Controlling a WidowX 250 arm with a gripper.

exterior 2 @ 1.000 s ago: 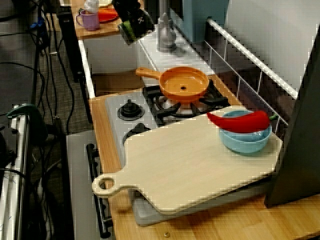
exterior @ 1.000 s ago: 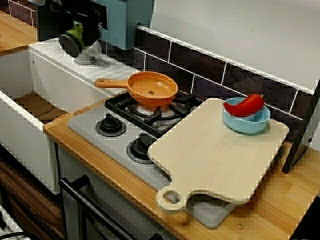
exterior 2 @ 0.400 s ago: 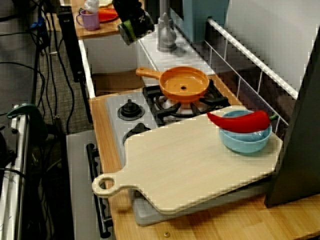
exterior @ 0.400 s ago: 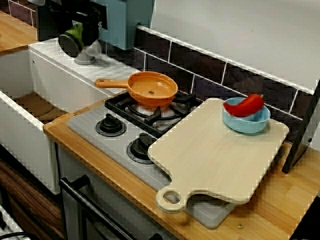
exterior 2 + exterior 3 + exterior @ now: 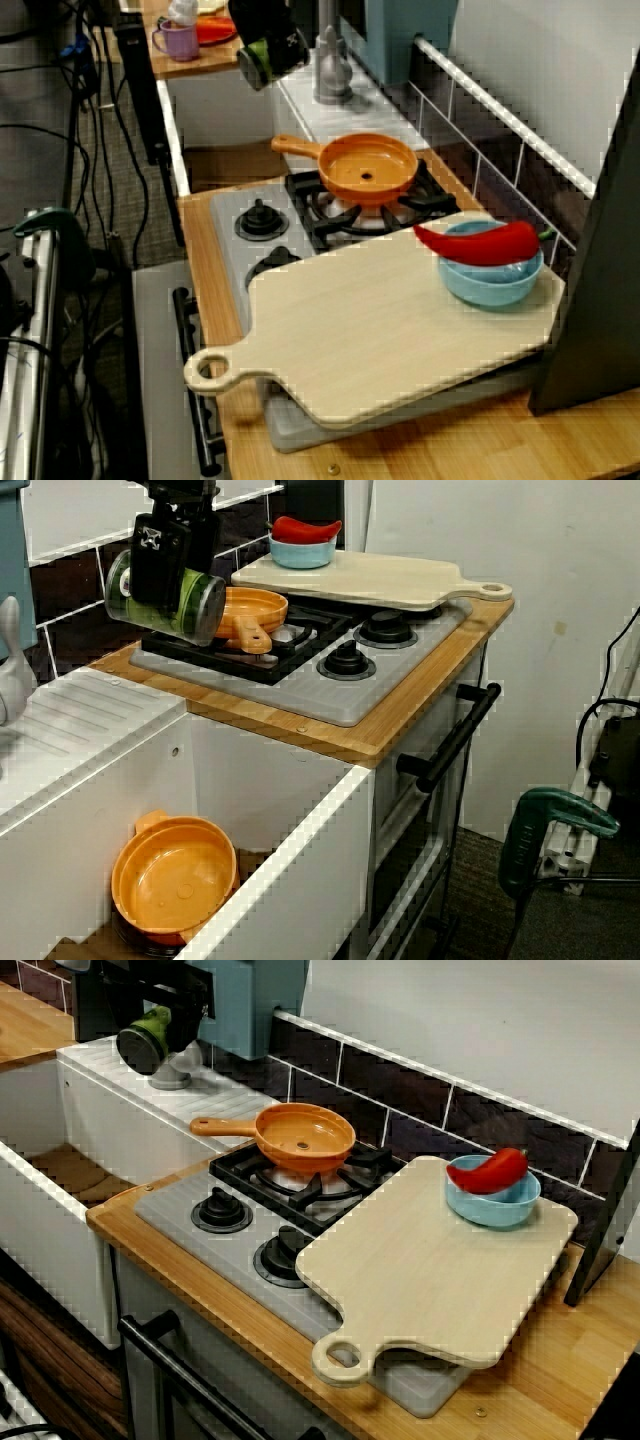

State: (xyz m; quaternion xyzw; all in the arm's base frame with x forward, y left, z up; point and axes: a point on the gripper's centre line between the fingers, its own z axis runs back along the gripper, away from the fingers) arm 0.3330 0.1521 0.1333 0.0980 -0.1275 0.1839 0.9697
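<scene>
My black gripper [image 5: 168, 575] is shut on a green jar with a dark lid [image 5: 165, 602], held on its side in the air. In the view from the sink side it hangs over the white drainboard [image 5: 80, 720], just left of the stove [image 5: 330, 685]. Seen from the front, the gripper [image 5: 152, 1030] and jar [image 5: 140, 1045] are at the far left, beside the grey faucet [image 5: 172, 1068]. The view along the counter puts the jar [image 5: 262, 58] at the top, above the sink. An orange pan [image 5: 305, 1138] sits on the back burner, the nearest thing on the stove.
A wooden cutting board [image 5: 430, 1270] covers the stove's right half, carrying a blue bowl [image 5: 495, 1205] with a red chili pepper [image 5: 492, 1170]. An orange bowl [image 5: 175, 875] lies in the sink. Dark tiles and a teal appliance [image 5: 255, 1000] stand behind. A purple mug [image 5: 178, 40] sits on a far counter.
The gripper with the jar has barely moved. Everything else is where it was.
</scene>
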